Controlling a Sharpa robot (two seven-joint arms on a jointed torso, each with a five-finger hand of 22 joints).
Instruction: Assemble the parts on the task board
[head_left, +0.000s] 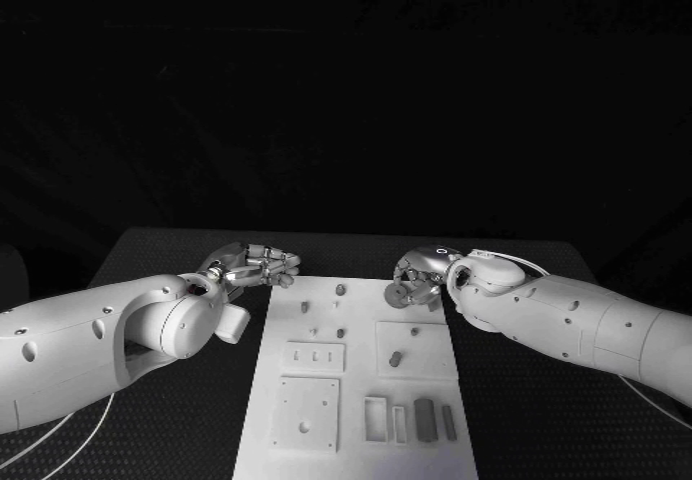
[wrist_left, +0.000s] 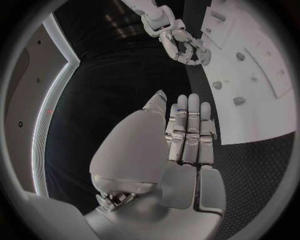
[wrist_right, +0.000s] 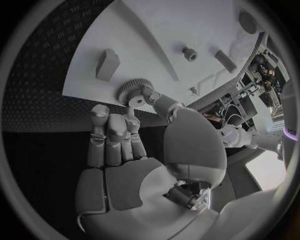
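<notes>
A black table (head_left: 173, 250) stands against a dark background, with the white task board (head_left: 361, 400) lying down its middle. The right hand (head_left: 418, 275) hovers over the far right part of the board and holds a small toothed gear (wrist_right: 130, 92) at its fingertips, just above the white surface; in the right wrist view the thumb presses the gear while the other fingers (wrist_right: 112, 135) are curled beside it. Small grey parts lie on the board: a block (wrist_right: 107, 64), a short peg (wrist_right: 189, 53), and several bars (head_left: 423, 418) in the near corner. The left hand (head_left: 257, 266) hangs beside the board's far left edge, over the table, holding nothing, its fingers (wrist_left: 189, 130) straight and together
</notes>
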